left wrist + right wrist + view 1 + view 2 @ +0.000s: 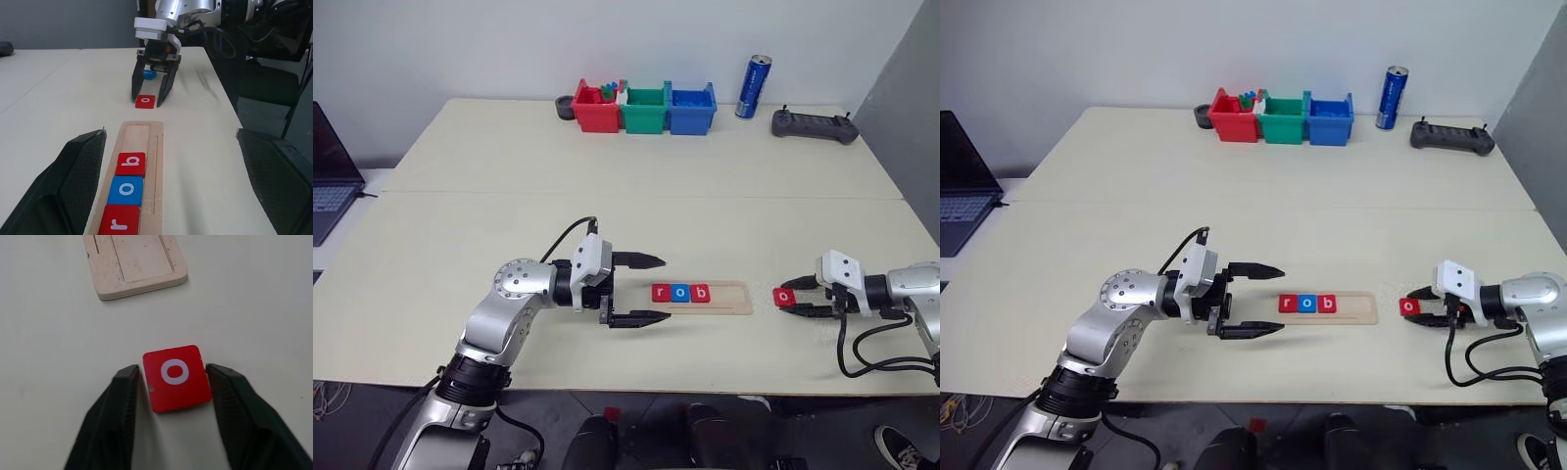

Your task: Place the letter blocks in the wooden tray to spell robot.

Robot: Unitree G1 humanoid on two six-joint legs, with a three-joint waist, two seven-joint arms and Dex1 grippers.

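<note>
A pale cream desk [636,225], a seam running across its width, stands against a plain white wall [607,39]. Beyond its left edge sits a laptop [331,171] on a lower white surface; a grey panel [906,88] rises beyond the far right corner.

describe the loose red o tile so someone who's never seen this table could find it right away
Start at the wooden tray near the table's front edge, holding tiles r, o, b. Just past its bare end, toward the robot's right, a red o tile lies flat on the table between the right gripper fingers. A blue tile also sits outside the tray.
</note>
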